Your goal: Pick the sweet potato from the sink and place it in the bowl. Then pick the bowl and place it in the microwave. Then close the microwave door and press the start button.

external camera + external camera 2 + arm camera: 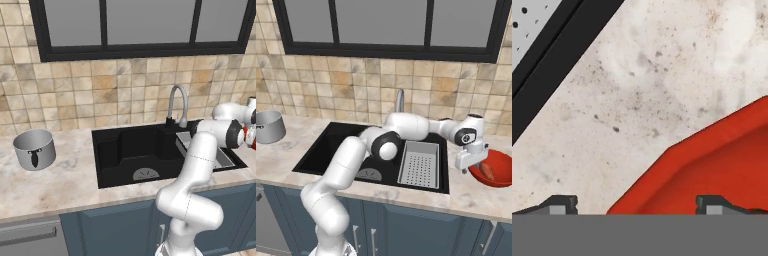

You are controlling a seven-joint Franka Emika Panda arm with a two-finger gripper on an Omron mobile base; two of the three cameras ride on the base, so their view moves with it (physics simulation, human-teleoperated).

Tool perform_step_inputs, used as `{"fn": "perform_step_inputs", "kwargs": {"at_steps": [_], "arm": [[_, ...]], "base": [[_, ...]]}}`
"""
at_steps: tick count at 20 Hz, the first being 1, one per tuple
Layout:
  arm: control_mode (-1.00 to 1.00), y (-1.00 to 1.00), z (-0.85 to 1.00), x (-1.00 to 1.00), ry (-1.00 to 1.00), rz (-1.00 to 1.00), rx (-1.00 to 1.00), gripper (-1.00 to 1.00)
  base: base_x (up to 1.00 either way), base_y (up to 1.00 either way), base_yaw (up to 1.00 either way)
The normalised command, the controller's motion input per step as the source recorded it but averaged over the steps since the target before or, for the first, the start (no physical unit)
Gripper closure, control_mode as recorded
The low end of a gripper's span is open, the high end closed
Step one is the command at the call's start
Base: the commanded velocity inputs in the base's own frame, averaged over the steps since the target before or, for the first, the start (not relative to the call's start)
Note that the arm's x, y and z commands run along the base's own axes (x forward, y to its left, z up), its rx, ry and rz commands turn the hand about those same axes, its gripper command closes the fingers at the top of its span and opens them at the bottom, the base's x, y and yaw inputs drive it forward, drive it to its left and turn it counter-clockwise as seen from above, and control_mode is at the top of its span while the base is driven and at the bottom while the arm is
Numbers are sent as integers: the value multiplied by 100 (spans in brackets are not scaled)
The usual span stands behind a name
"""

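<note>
The red bowl (497, 176) stands on the counter to the right of the black sink (331, 147). The orange sweet potato (486, 171) lies inside it. My gripper (471, 166) hangs at the bowl's left rim, pointing down, open and holding nothing. In the hand view the gripper (635, 205) straddles the rim of the bowl (712, 165): one fingertip (559, 204) is over bare counter, the other over the red inside. The microwave and its door are out of view.
A grey perforated drain tray (418, 162) fills the sink's right part, next to the curved faucet (177, 102). A steel pot (34, 148) sits on the counter far left. Marble counter (637, 90) runs between the sink edge and the bowl.
</note>
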Motion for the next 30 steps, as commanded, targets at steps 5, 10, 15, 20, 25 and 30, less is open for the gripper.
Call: {"fn": "perform_step_inputs", "kwargs": {"at_steps": [5,10,15,20,25,30], "arm": [[-100,0,-43,1,0,-6,-2,-100],[-100,0,-40,3,0,-5,-3,-100],[-100,0,-36,0,-1,-3,-5,100],[-100,0,-23,0,-1,1,-3,100],[-100,0,27,-39,-5,0,0,100],[-100,6,61,-59,-7,0,-3,100]], "base": [[0,0,0],[0,0,0],[0,0,0],[0,0,0],[0,0,0],[0,0,0]]}}
